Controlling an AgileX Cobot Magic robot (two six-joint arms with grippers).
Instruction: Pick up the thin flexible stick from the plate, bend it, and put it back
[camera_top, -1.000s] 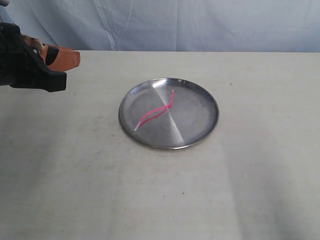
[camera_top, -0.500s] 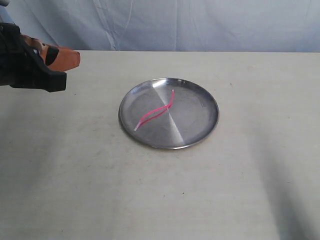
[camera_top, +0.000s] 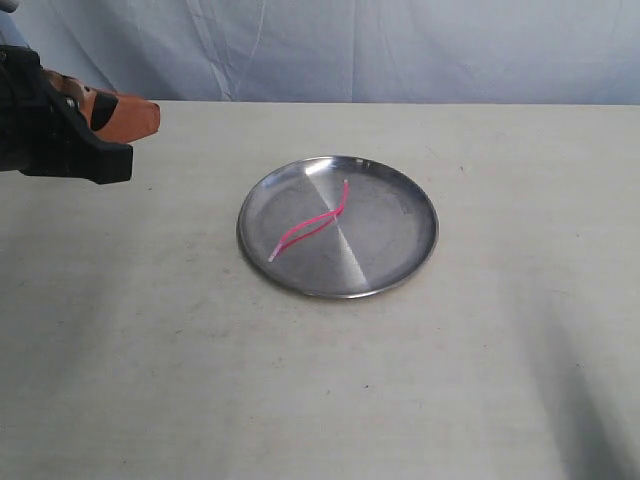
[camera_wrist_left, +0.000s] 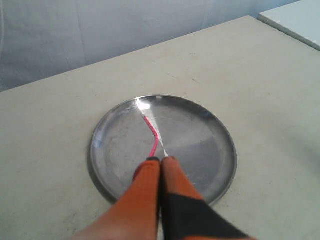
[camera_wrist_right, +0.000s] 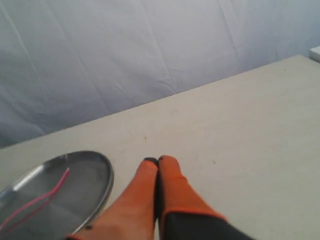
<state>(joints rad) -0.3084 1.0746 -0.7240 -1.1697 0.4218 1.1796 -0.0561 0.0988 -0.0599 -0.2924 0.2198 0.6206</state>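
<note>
A round steel plate (camera_top: 388, 238) is seen near the middle of a pale worktop (camera_top: 300, 390), with a wrinkled light cloth (camera_top: 420, 50) hung behind the far edge. A thin pink stick (camera_top: 312, 222) is laid inside the plate, over its left half and centre. It is bent in a gentle wave and runs from the near left toward the far right, with a pale tip at its near-left end. A faint reflection of it is given back by the shiny metal. The stick is not touched by either arm.

The left pincer (camera_top: 150, 115) is found at the far left of the scene, well apart from the plate, with its orange fingers pointed to the right. In the left wrist view its two fingers (camera_wrist_left: 148, 172) are seen pressed together along their length, and nothing is held between them; the plate and stick are seen beyond their tips.

The right pincer (camera_wrist_right: 158, 161) is not shown in the exterior view. In the right wrist view its orange fingers are likewise closed against each other and empty, set above bare worktop beside the plate, whose edge and stick are caught at one corner of that view.
</note>
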